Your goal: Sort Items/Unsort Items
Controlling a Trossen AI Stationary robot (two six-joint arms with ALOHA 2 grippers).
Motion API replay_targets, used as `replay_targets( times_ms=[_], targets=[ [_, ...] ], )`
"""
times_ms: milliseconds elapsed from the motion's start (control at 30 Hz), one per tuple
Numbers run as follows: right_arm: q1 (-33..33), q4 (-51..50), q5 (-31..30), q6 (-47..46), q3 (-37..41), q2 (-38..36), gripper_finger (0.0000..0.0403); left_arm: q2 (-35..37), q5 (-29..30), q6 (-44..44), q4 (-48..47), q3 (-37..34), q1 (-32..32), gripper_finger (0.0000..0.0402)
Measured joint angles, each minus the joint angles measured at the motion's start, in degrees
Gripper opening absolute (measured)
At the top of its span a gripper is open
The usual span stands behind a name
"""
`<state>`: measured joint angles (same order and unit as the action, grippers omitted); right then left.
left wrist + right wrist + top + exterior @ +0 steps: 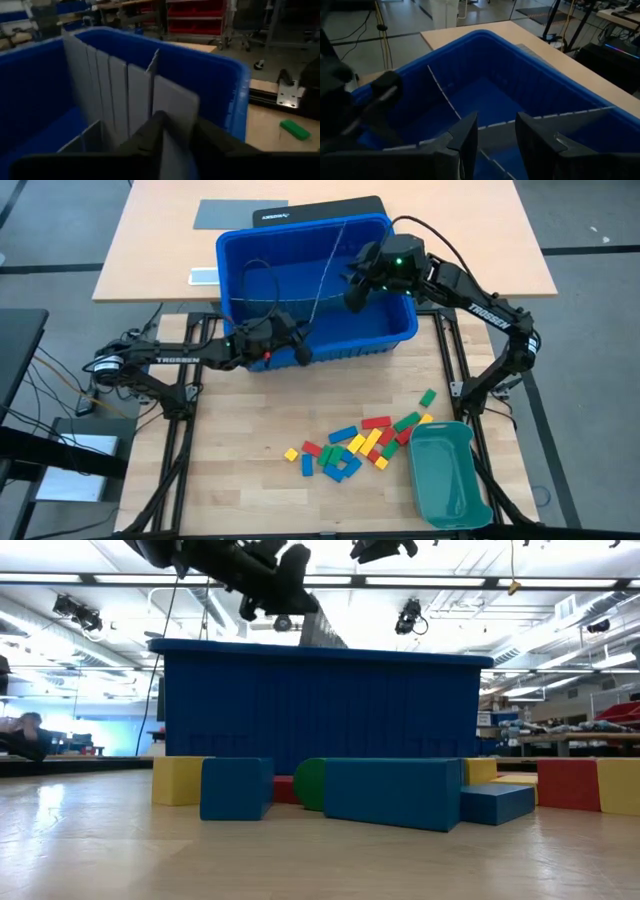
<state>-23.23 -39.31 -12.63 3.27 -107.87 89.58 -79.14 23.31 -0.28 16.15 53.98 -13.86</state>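
Blue plastic bin (380, 330) stands at the table's far side with grey dividers (117, 92) slotted inside. The left gripper (298, 340) sits at the bin's near wall, its fingers (150, 137) partly open around a divider's edge. The right gripper (355, 292) hovers over the bin's right part, its jaws open and empty above the dividers. The blocks (362, 442) lie scattered on the table nearer the front, beside the green tray (450, 475).

Both claws (300, 345) (354, 293) are held high, arms reaching inward.
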Motion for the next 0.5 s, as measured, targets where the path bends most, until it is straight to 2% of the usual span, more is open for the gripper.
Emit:
replay_targets(
  times_ms=[167, 267, 367, 500],
  targets=[
    [1.0, 0.0, 0.01, -0.02, 0.0, 0.0, 0.0132, -1.33, 2.76, 1.35, 3.76, -0.17, -0.55, 0.0191],
    [1.2, 0.04, 0.05, -0.04, 0.0, 0.02, 0.0132, -1.74, 4.95, 1.3, 4.49, -0.13, -1.09, 0.02],
    [1.16, 0.01, 0.03, -0.07, 0.0, 0.02, 0.0132, -1.85, 7.67, 1.78, 6.25, -0.15, -1.14, 0.0166],
    [1.16, 0.39, -0.04, -0.08, 0.57, 0.02, 0.0132, -1.77, 8.16, 8.01, 10.14, -0.15, -0.89, 0.0062]
  ],
)
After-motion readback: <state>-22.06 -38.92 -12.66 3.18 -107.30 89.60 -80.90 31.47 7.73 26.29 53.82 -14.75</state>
